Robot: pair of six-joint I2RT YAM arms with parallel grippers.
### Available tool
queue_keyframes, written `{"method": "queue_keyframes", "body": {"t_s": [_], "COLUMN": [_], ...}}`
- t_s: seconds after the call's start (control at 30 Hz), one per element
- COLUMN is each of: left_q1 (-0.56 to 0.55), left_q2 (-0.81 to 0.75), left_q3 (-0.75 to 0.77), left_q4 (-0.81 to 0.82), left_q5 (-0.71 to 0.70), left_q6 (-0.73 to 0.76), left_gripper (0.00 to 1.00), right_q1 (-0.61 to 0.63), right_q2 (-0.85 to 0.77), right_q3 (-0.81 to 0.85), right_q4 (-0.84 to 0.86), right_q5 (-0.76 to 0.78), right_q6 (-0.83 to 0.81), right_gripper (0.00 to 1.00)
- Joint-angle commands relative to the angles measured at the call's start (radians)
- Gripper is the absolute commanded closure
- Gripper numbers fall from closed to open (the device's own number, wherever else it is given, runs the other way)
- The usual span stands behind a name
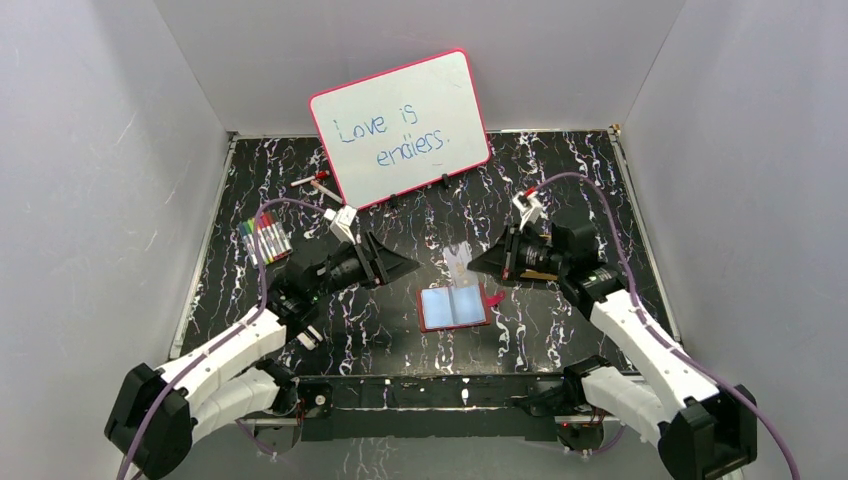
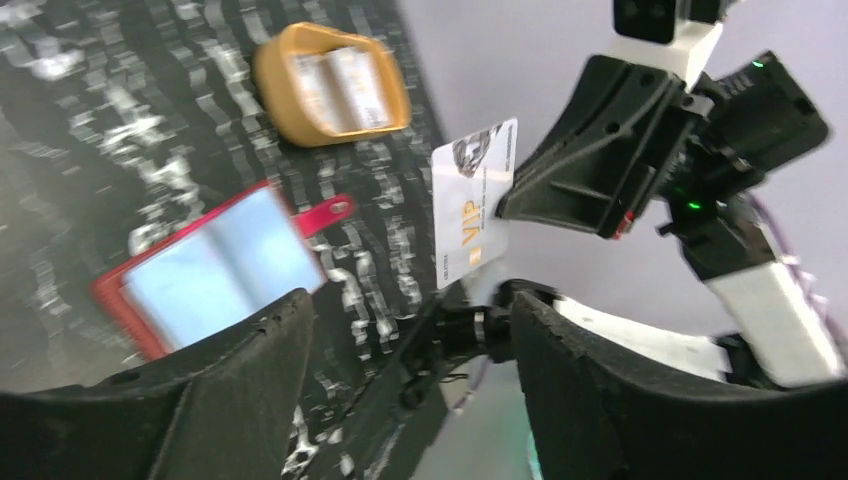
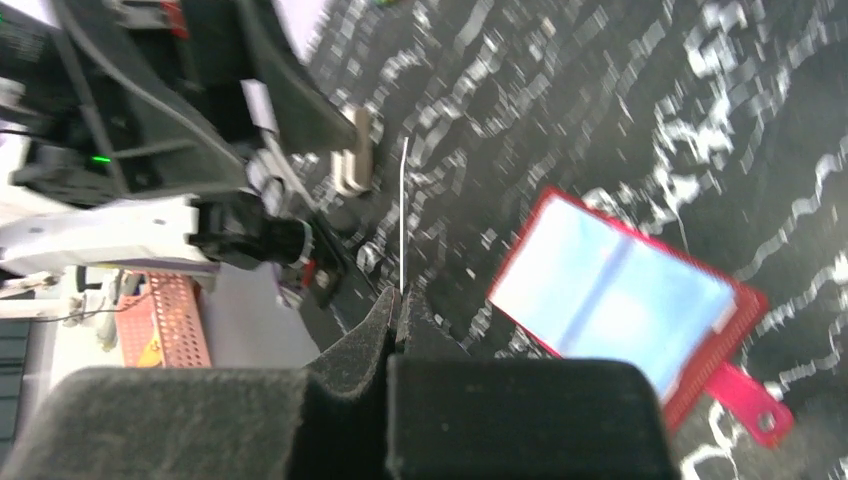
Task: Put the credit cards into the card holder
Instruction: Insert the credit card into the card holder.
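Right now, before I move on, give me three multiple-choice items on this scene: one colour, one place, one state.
1. The whiteboard frame is: A green; B pink; C black.
2. The wallet is: A on the table, near its middle; B lifted in the air; C hanging off the table's edge.
3. The right tool is: A open, empty; B shut on nothing; C shut on a card.
Answers: B, the rim shows pink; A, it lies open on the dark tabletop; C, the card's edge stands clamped between the fingers.
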Motion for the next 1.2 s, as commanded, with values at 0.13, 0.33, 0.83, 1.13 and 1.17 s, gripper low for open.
{"method": "queue_keyframes", "body": {"t_s": [0.13,0.33,0.83,1.13,1.17], "left_q1": [-0.030,-0.127,-0.135,-0.135,-0.135], "left_q2": [0.161,0.337,0.544,0.502,0.485], "left_q3": [0.003,0.029,0.052,0.059,0.060], "left_q4": [-0.256,-0.124,-0.064,-0.147,-0.160], "left_q5": [-0.086,-0.097,-0.125,-0.195,-0.207], "left_q6": [0.080,0.062,0.104,0.133,0.133], "left_gripper": [0.58,0.85,1.00,1.00,1.00], "right_q1": [0.003,0.003,0.003,0.003,0.003], "right_q2": [0.170,0.248,0.337,0.362,0.360], "right_q3": [-0.161,-0.207,-0.271,-0.288,-0.289], "right_q4": [0.050,0.164,0.293,0.319,0.322], "right_q5": [0.003,0.057,0.113,0.112,0.112], "right_q6": [-0.072,-0.026,0.042,0.050,0.053], "right_gripper": [1.00,1.00,1.00,1.00,1.00]}}
